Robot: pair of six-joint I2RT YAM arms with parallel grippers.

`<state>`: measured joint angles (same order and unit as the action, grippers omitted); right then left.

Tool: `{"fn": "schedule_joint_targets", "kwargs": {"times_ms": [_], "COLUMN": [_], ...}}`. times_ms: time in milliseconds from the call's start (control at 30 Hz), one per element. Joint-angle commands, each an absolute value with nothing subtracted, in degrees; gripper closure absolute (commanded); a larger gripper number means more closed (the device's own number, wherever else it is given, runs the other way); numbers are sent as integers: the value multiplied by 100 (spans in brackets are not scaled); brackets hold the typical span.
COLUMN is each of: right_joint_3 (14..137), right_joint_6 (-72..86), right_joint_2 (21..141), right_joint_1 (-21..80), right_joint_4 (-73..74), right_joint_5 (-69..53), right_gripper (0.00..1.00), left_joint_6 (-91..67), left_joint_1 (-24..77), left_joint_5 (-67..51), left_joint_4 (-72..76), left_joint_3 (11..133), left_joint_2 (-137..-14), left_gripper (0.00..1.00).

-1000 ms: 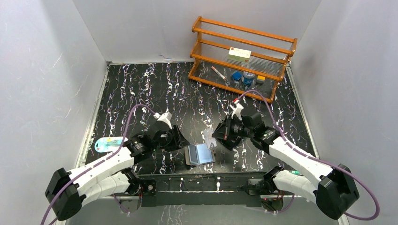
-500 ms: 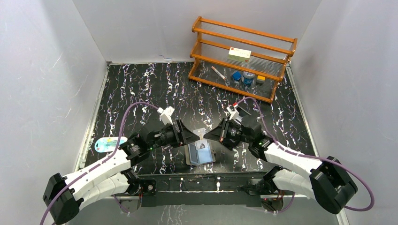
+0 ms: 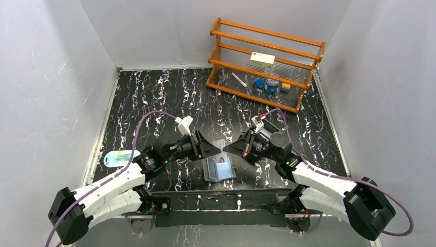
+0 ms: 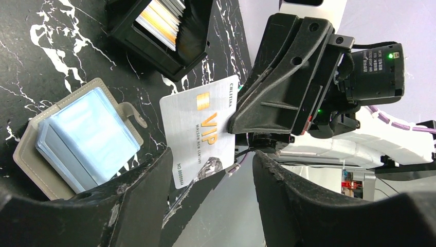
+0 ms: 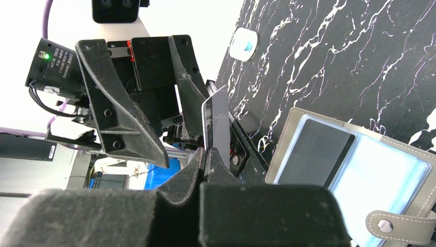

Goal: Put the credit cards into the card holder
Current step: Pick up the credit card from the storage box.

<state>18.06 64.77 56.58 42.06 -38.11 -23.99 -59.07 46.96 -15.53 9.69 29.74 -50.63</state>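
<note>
A silver credit card (image 4: 198,128) with gold VIP lettering hangs in the air above the table, and my right gripper (image 5: 205,154) is shut on one edge of it. Opposite it my left gripper (image 4: 211,157) is part open, with the card's free corner reaching toward the gap and touching neither finger. Seen from above, the two grippers meet nose to nose over the card (image 3: 220,145). Just below them the grey card holder (image 3: 219,169) lies open on the table, its bluish sleeves (image 4: 85,136) facing up. More credit cards (image 4: 162,18) stand in a black tray (image 4: 169,62).
A wooden rack (image 3: 265,62) with small items stands at the back right. A teal and white tag-like object (image 3: 118,157) lies by the left edge of the table. White walls close in the black marbled tabletop (image 3: 154,98).
My left gripper has turned further toward the right gripper, and its jaws have opened wider. The right gripper has brought the card slightly left toward it.
</note>
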Motion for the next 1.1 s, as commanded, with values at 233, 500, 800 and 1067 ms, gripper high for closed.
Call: {"fn": "schedule_joint_targets", "kwargs": {"times_ms": [233,500,800,1067], "right_joint_3": [2149,2187,2177,2330], "right_joint_6": [6221,6183,6225,6004], "right_joint_2": [5097,5197,5347,5381], "right_joint_1": [4321,4321,4329,4370], "right_joint_4": [-3422,-3527,-3576,-2887], "right_joint_5": [-2151,-2223,-2336,-2211], "right_gripper": [100,100,100,90], "left_joint_6": [-5780,-5649,-5892,-6078], "left_joint_1": [4689,4693,4691,4691], "left_joint_5": [-1496,-1414,-1578,-1646], "left_joint_4": [778,485,1130,1399], "left_joint_3": [2961,3084,2915,2841], "left_joint_2": [-4896,-5031,-4962,-5103], "left_gripper": [38,33,56,92]}}
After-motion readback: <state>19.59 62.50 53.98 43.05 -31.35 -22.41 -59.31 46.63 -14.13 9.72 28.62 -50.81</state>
